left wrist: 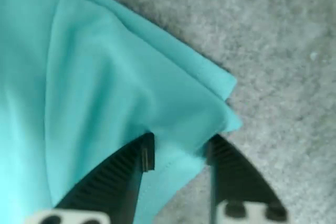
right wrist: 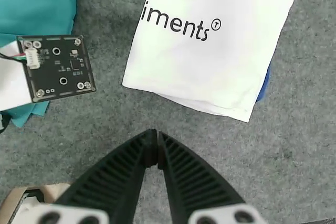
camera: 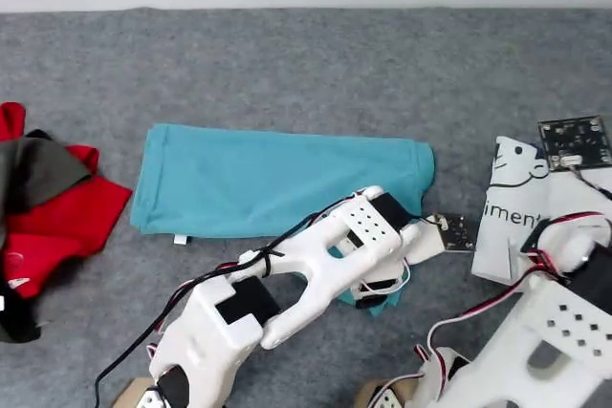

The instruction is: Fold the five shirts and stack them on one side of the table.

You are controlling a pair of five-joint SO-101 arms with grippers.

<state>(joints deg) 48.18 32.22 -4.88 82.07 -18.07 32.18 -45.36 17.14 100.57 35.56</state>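
Note:
A teal shirt (camera: 277, 179), folded into a long strip, lies across the middle of the table. My left gripper (left wrist: 178, 153) is low over its near right corner (left wrist: 199, 108); it is open, its fingers (left wrist: 139, 161) straddling the hem with teal cloth between them. To the right lies a folded white shirt (camera: 521, 207) with black print. My right gripper (right wrist: 157, 150) is shut on nothing, above the grey mat just in front of that white shirt (right wrist: 215, 51). Several unfolded shirts, red, grey and black, lie in a pile (camera: 48, 217) at the left edge.
A grey mat (camera: 316, 64) covers the table, bare along the back. The left arm's camera board (right wrist: 56, 66) sits close beside the white shirt. The right arm's body (camera: 555, 332) fills the near right corner.

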